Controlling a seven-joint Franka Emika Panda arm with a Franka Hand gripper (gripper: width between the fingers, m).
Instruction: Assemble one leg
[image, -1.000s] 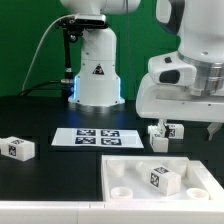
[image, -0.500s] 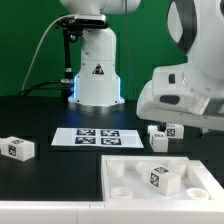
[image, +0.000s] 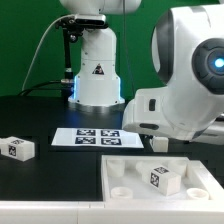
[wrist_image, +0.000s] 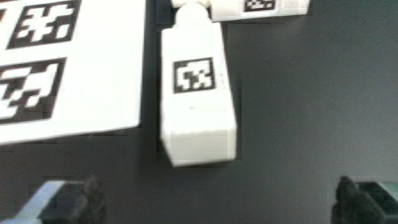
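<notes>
In the wrist view a leg, a long white peg with a square tag, lies on the black table beside the marker board. A second leg shows at the picture's edge, beyond the first one's end. My gripper is open and empty, its two dark fingertips wide apart above the table, short of the leg. In the exterior view the arm's white body hides the gripper and most of these legs; only a bit of one leg shows. Another leg lies at the exterior view's left.
A wide white panel with round sockets lies at the front, with a tagged white leg lying on it. The marker board lies in the middle. The robot's white base stands at the back.
The arm's body has swung toward the camera and to the exterior view's left. It now covers the legs beside the marker board that showed before.
</notes>
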